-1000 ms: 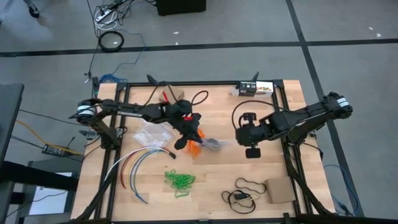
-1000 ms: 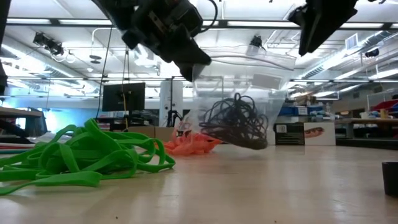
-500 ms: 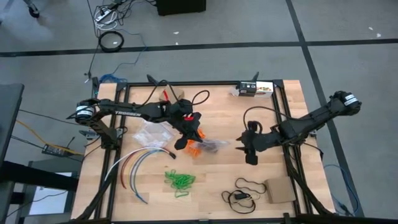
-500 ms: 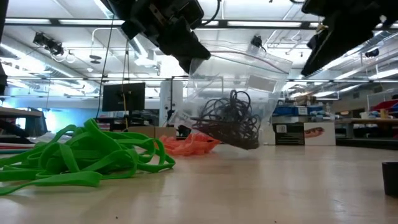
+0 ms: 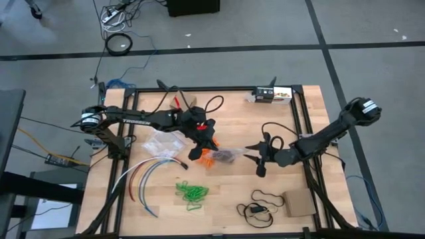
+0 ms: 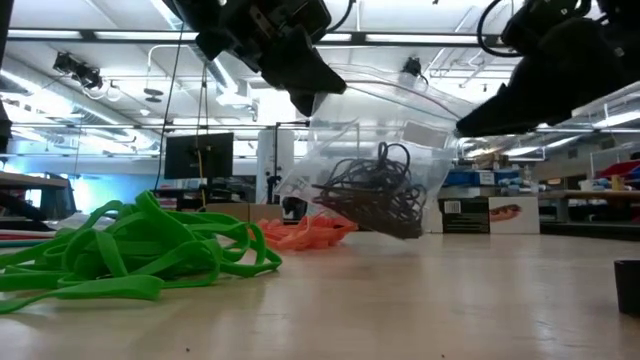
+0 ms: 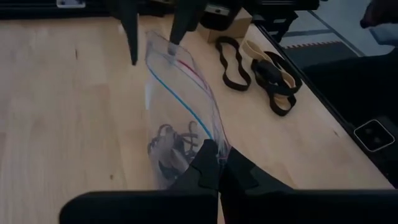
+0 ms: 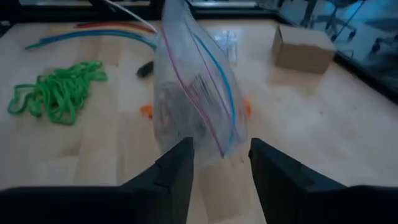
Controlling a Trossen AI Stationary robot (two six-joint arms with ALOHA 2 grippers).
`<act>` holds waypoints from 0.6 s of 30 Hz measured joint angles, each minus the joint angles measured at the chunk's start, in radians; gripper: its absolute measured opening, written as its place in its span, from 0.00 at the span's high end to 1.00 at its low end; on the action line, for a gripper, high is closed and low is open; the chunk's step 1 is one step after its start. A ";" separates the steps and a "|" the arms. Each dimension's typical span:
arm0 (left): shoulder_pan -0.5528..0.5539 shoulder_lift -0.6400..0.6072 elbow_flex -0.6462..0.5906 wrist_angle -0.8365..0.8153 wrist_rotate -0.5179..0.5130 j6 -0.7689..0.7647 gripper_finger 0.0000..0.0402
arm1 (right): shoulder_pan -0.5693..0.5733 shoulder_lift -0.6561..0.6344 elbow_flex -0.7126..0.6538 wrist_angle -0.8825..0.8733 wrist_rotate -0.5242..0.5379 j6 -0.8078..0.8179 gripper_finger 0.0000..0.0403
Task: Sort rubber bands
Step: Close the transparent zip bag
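1. Rubber bands in three colours: a dark tangle (image 6: 372,190) sits inside a clear zip bag (image 5: 228,156) held up near the middle of the table (image 5: 232,119).
2. Orange bands (image 5: 207,159) lie on the wood right beside the bag, partly under the left arm.
3. Bright green bands (image 5: 191,193) form their own heap nearer the front edge, well apart from the bag.
4. Left gripper (image 5: 197,150) is over the table's middle, jaws clamped tight on one end of the bag's mouth; the wrist view shows the plastic pinched between them.
5. Right gripper (image 5: 257,159) hovers at the bag's opposite end, pointing at it, jaws spread with the bag's edge between them; I cannot tell whether they touch the plastic.
6. From the low view the bag hangs tilted, its mouth up toward the left gripper, the dark bands bunched in the lower part.
7. The bag's seal shows a red and a blue stripe along the opening.
8. Long curved coloured cables (image 5: 143,174) lie toward the left edge.
9. A second clear bag (image 5: 159,141) lies flat near the left arm.
10. A small cardboard box (image 5: 299,203) sits by the front right corner, with a thin black cord loop (image 5: 265,197) just beside it.
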 joint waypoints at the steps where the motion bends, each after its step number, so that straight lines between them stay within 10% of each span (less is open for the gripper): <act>1: 0.000 0.000 0.000 0.003 -0.004 0.000 1.00 | 0.000 0.012 0.000 0.023 -0.001 -0.011 0.66; 18: -0.006 0.000 0.000 0.001 -0.014 -0.021 1.00 | -0.003 0.103 0.000 0.238 0.010 -0.088 0.76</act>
